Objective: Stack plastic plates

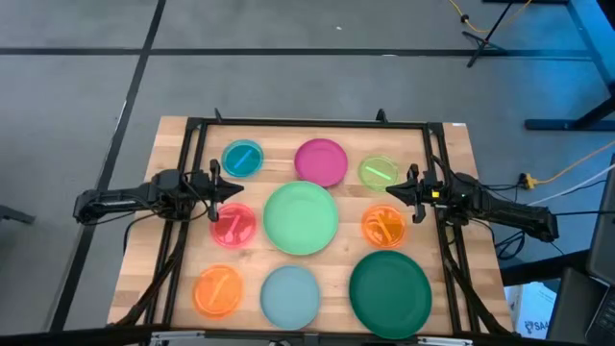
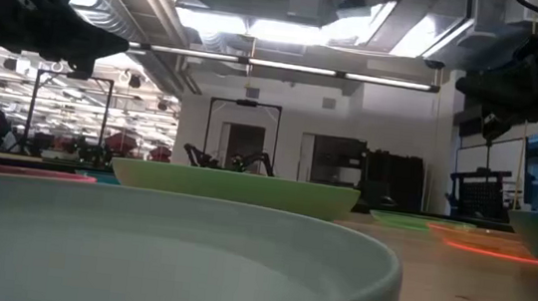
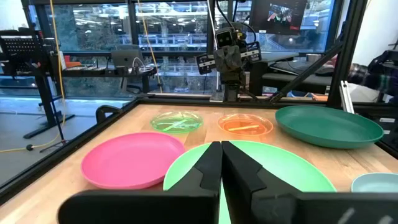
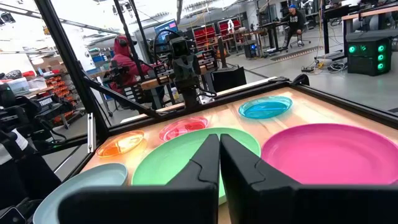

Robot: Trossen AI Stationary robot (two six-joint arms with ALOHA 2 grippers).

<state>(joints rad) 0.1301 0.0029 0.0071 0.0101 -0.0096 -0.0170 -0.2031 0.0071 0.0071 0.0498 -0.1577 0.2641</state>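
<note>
— What lies on the table under you?

— Nine round plastic plates on the pale wooden table top (image 1: 461, 279), all separate, none stacked. In the centre is the large smooth mint green plate (image 1: 301, 218). At 12 o'clock from it is the medium magenta plate (image 1: 321, 160); at 6 o'clock, the large pale blue plate (image 1: 289, 295); at 4 o'clock, the large dark green plate (image 1: 389, 292). The small ones are translucent: cyan plate (image 1: 242, 159) at 11 o'clock, lime plate (image 1: 379, 172) at 2 o'clock, red-pink plate (image 1: 233, 226) at 9 o'clock, one orange plate (image 1: 384, 226) at 3 o'clock, the other orange plate (image 1: 218, 290) at 7 o'clock.

— Anything inside them?

— Only a thin streak in some small plates; I cannot tell what it is.

— And your grippers?

— My left gripper (image 1: 228, 190) hangs above the table at 10 o'clock, fingers together, holding nothing. My right gripper (image 1: 393, 189) hangs at 2 o'clock, fingers also together, holding nothing.
</note>
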